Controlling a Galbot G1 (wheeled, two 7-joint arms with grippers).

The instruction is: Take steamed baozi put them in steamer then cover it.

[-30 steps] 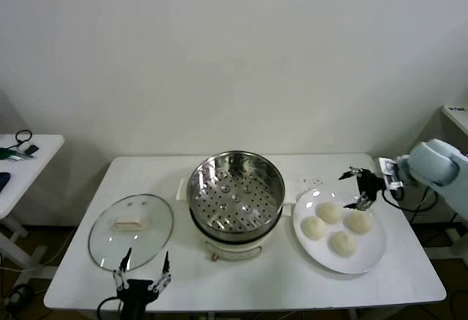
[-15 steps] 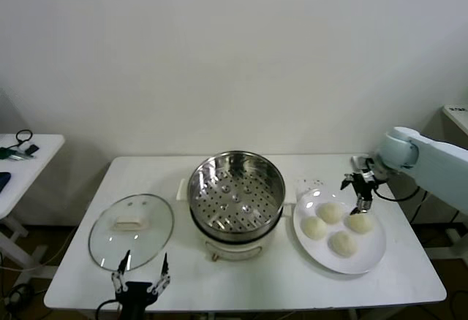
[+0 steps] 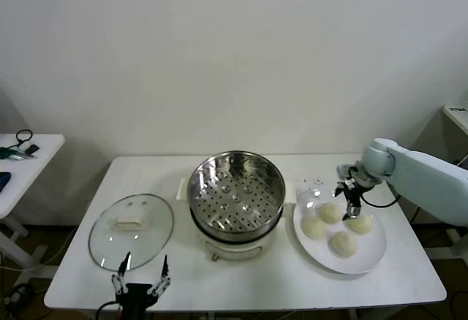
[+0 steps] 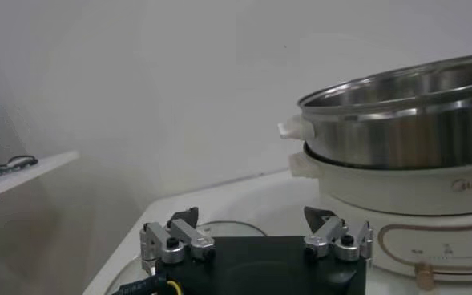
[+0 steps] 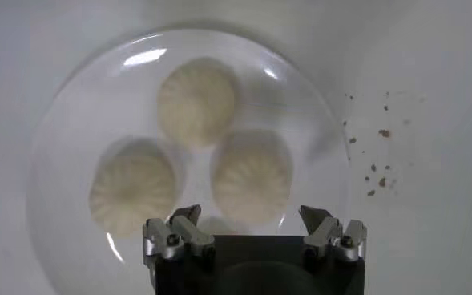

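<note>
1. Baozi [image 3: 330,212] are sitting four together on a white plate [image 3: 373,256], at about 3 o'clock from the steamer [image 3: 235,191].
2. Right gripper [image 3: 349,196] is hovering over the plate's far edge, at 12 o'clock of the buns, fingers spread wide and holding nothing; its wrist view is showing three buns [image 5: 197,100] below.
3. Steamer is standing mid-table [image 3: 292,280], its perforated basket holding nothing.
4. Cover [image 3: 131,230] is lying flat at 9 o'clock from the steamer.
5. Left gripper [image 3: 140,282] is waiting at the table's near edge, at 6 o'clock of the cover, fingers parted.
</note>
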